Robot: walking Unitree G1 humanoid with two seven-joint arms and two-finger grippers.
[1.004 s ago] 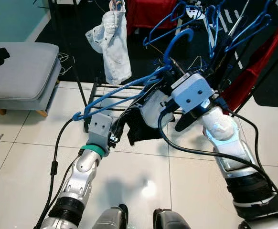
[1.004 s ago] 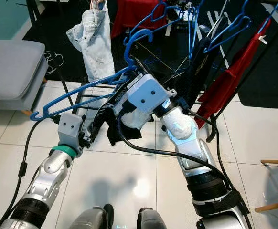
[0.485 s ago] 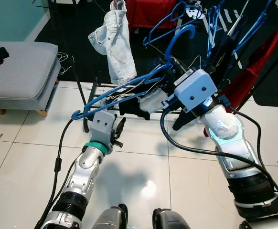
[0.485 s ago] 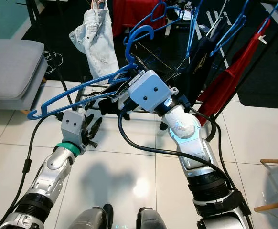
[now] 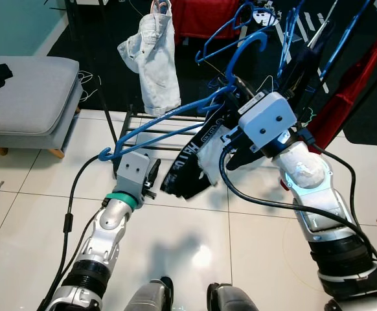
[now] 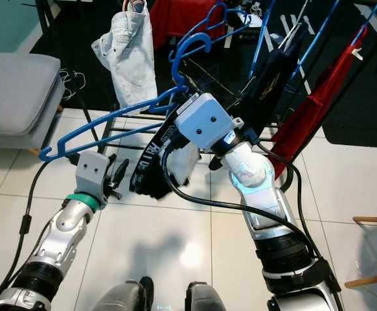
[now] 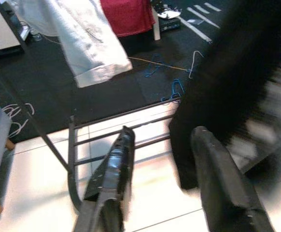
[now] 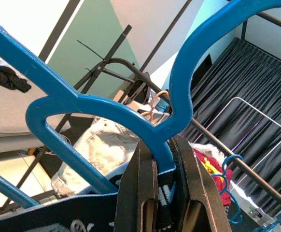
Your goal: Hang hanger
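A dark rack (image 5: 143, 123) stands on pale glossy tiles, pale jeans (image 5: 153, 55) and red cloth (image 6: 305, 110) hanging close by; the right gripper (image 8: 161, 162) pinches the blue plastic hanger (image 5: 175, 120) at its neck (a black printed garment (image 5: 192, 162) droops from it); the left gripper (image 7: 162, 186) is spread and holds nothing, just beside that garment.

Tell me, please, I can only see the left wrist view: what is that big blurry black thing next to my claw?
Observer: A black garment with white lettering, draped over a blue hanger.
Operator: Who's holding the hanger?
Observer: The right claw is shut on it, just below the hook.
Operator: Is my left claw helping?
Observer: No. The left claw sits low by the hanger's lower end, open and holding nothing.
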